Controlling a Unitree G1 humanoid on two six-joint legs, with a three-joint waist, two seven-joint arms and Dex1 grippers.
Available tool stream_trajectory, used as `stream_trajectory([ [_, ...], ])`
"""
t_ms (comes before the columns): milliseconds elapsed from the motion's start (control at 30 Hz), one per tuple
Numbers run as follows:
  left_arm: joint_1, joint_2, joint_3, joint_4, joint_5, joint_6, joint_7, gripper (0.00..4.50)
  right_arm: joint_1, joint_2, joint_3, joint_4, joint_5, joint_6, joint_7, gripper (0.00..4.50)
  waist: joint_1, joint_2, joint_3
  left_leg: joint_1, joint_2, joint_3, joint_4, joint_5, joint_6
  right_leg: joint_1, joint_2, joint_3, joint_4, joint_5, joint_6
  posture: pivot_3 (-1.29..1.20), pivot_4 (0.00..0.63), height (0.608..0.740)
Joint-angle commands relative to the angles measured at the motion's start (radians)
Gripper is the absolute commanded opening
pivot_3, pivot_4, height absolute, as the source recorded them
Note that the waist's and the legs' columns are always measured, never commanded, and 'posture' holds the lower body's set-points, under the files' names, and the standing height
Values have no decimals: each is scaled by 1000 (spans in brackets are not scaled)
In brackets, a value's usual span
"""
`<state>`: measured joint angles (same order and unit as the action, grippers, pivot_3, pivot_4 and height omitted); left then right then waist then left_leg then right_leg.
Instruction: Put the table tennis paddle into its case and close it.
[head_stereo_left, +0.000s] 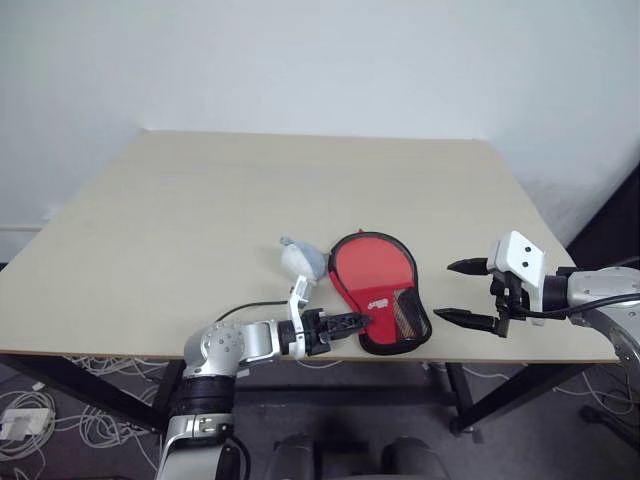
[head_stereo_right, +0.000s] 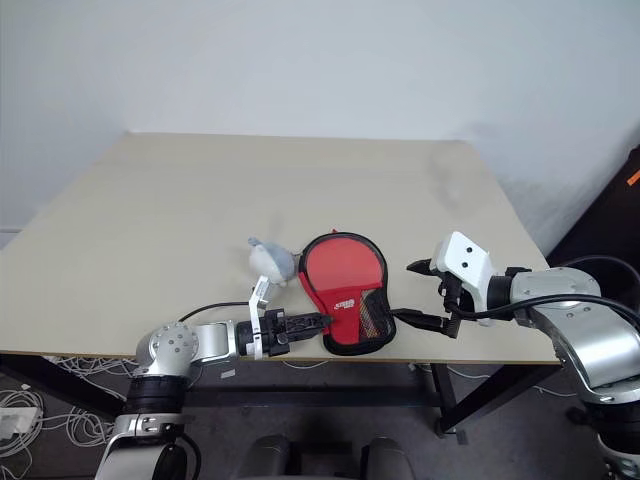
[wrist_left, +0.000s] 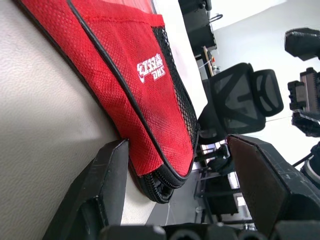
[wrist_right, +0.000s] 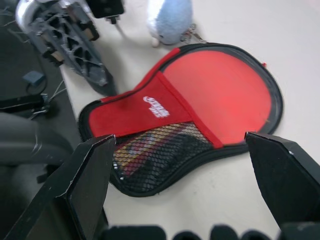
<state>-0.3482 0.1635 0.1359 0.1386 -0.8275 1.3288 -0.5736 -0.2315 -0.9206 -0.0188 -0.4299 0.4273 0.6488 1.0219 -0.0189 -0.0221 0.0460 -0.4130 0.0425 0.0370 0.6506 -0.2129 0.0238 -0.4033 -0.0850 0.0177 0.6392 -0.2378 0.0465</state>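
Observation:
The case (head_stereo_left: 375, 290) lies flat near the table's front edge, red side up, with its white logo (wrist_right: 156, 106) and black mesh (wrist_right: 165, 150) showing. Of the paddle I see its round red face through the case's clear window and a light striped shape through the mesh; the rest is hidden. My left gripper (head_stereo_left: 345, 322) points level at the case's near left edge. It is open, and the zip corner (wrist_left: 160, 185) sits between its fingers (wrist_left: 107, 190). My right gripper (head_stereo_left: 443, 290) hovers just right of the case, open wide, with nothing between its fingers.
A small blue-grey soft toy (head_stereo_left: 298, 258) on a key ring lies against the case's far left side. The pale table (head_stereo_left: 200, 200) stretches bare behind them. The case's narrow end is close to the table's front edge (head_stereo_left: 450, 355).

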Motion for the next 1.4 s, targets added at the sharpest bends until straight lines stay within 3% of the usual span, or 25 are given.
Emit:
stream_trajectory([
  [33, -20, -13, -2, 20, 19, 3, 38, 3302, -17, -22, -24, -29, 24, -38, 43, 4500, 2, 0, 0, 0, 0, 0, 0, 0, 0, 0, 0, 0, 0, 0, 0, 0, 0, 740],
  [467, -52, -21, -3, 60, 43, 73, 116, 3302, -52, -14, -7, 5, 4, -58, 56, 4500, 4, 0, 0, 1, 0, 0, 1, 0, 0, 2, 0, 0, 0, 0, 0, 0, 0, 740],
  [567, -61, -23, -1, 84, 51, 95, 134, 2679, -56, -10, -5, 5, 3, -52, 48, 4500, 4, 0, 0, 1, 0, 0, 1, -1, 0, 3, 0, 0, -1, 0, 0, 0, 0, 740],
  [833, -86, -24, -6, 119, 76, 126, 155, 14, -60, -11, -5, -5, 11, -39, 37, 4500, 4, 7, -5, 4, 0, 0, 1, -1, 0, 5, 0, -1, -1, 0, 1, 0, 0, 740],
  [1033, -94, -7, -34, 124, 95, 125, 142, 14, -68, -3, 2, -9, 12, -27, 26, 4500, -1, 11, -7, 17, 0, 0, -1, -7, -6, 15, 0, -1, -4, -2, 2, 0, 0, 740],
  [1400, -115, 38, -8, 48, 38, 215, 97, 14, -71, 7, 19, 0, 4, -32, -1, 4500, -4, 9, -6, 16, 0, 0, -1, -7, -6, 14, 0, -1, -3, -2, 2, 0, 0, 740],
])
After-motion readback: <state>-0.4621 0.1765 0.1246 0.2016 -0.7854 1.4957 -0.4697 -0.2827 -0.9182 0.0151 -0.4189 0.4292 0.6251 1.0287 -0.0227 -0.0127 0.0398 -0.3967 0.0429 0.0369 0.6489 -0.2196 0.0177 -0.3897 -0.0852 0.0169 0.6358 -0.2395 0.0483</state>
